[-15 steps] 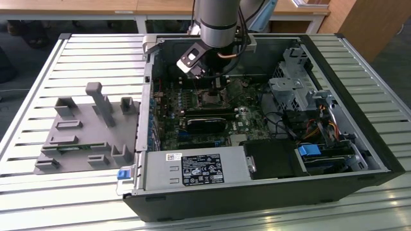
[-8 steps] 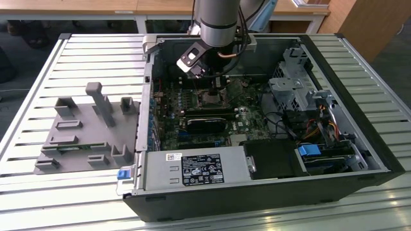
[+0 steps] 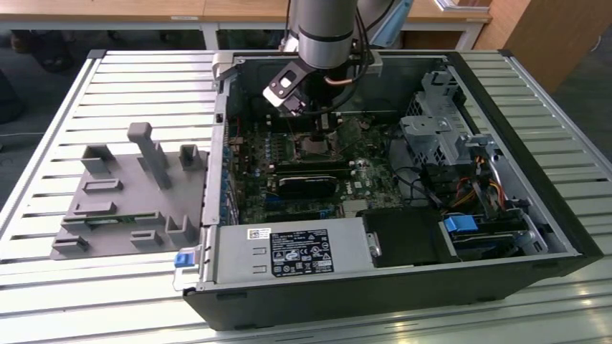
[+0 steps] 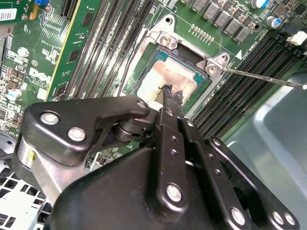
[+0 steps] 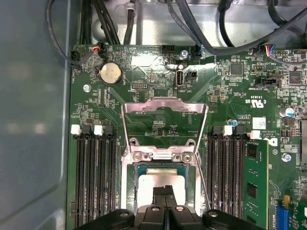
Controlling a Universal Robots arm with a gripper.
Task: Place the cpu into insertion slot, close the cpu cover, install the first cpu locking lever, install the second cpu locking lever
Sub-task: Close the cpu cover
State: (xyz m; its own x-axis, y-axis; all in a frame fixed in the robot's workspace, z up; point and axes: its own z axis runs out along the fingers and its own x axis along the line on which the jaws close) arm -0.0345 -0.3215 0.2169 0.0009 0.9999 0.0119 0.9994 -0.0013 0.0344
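Note:
The cpu lies flat in the insertion slot, its metal top smeared with pale residue. The slot sits on the green board inside the open computer case. My gripper hangs right over the cpu with its black fingers shut together, tips at or just above the chip's top. In the first wrist view the cpu cover stands flipped up and open behind the cpu, hinged at the slot's rim. A thin wire locking lever sticks out loose beside the slot. In the exterior view the gripper reaches down into the case.
Long black memory slots flank the socket on both sides. A black card, the power supply and a drive cage crowd the case. Cables hang past the board's edge. A grey fixture stands on the slatted table.

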